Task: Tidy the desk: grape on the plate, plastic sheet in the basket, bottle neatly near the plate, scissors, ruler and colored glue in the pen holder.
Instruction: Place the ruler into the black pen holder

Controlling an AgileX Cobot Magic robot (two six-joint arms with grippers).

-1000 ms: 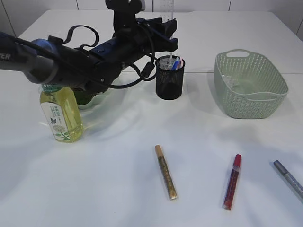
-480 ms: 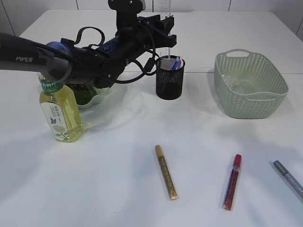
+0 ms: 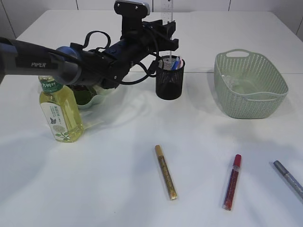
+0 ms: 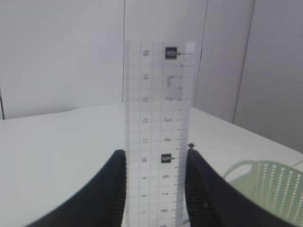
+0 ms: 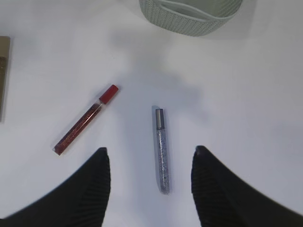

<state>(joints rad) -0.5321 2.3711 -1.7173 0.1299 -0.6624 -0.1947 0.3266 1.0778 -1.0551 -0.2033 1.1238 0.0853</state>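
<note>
Since a second ago the left gripper has lowered a bit, pinching the clear ruler upright over the pen holder. Bottle stands by the green plate; basket holds plastic. Three glue pens left, right gripper spread over the silver one.

The white table spreads beneath my right claw, faintly shadowed just ahead of my fingertips. Beyond my left claw, the tabletop runs back to a pale panelled wall with dark vertical seams.
</note>
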